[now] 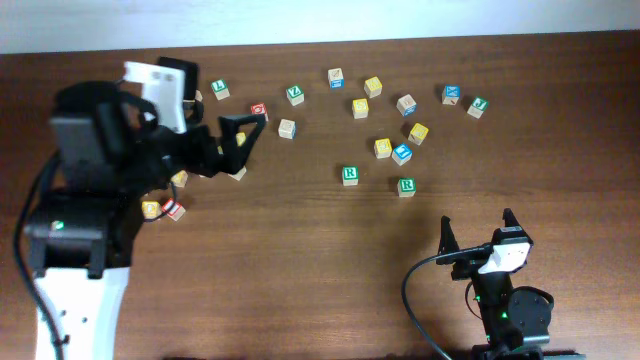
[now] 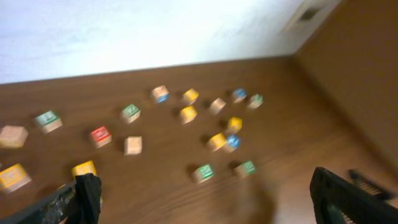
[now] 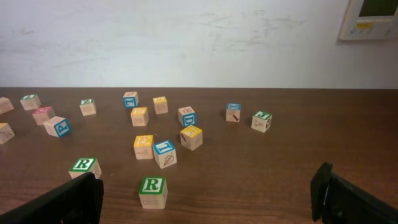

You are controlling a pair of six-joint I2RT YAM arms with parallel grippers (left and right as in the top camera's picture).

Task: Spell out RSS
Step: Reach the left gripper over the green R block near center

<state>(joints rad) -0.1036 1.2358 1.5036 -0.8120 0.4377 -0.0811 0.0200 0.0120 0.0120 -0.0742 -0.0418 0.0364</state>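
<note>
gaping wide and empty, left hand (image 1: 248, 145), right hand (image 1: 478, 220) likewise, lettered cubes (image 1: 383, 148) scattered between

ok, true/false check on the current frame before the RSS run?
1. The left gripper and right gripper are both open and empty. True.
2. Only one green R cube is in view. False: two green R cubes show, one and another.
3. The letters are already lined up in a row. False: everything lies scattered.
4. A blue cube sits right beside a yellow cube. True.
</note>
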